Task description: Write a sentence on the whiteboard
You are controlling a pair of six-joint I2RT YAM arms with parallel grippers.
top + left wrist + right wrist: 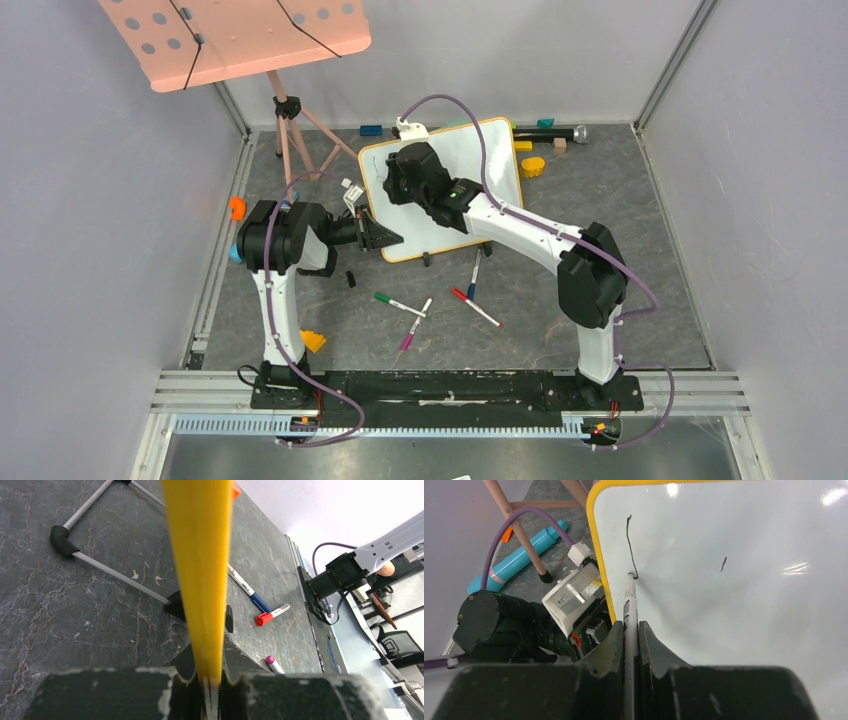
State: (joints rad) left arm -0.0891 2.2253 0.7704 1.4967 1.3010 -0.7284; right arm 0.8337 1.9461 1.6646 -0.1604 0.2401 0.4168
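- Nearest the arm bases, four loose markers [415, 325] lie scattered on the dark desk [620, 220], capped in green, purple, red and blue, all apart from the board.
- The left end effector [212, 685] is pressed together on the orange-yellow rim of the whiteboard [495, 160] at its left edge, steadying it.
- The whiteboard stands tilted on its black clip feet at the middle of the desk, its face towards the arms.
- The right end effector [630, 630] pinches a marker [629, 605] that runs straight out between its fingers, and the tip touches the board close to the left rim.
- Of the sentence [629, 545] only a thin dark upright stroke with a small hook at its foot shows, plus a short separate tick further right. No letter can be read.
- My judgement: the writing step is at its very start, with the first letter in hand.
- The next move calls for light, even tip pressure while the pen travels sideways, and a firm hold on the rim so the board does not slide or tip.
- Behind the board stands a pink music stand [240, 35].
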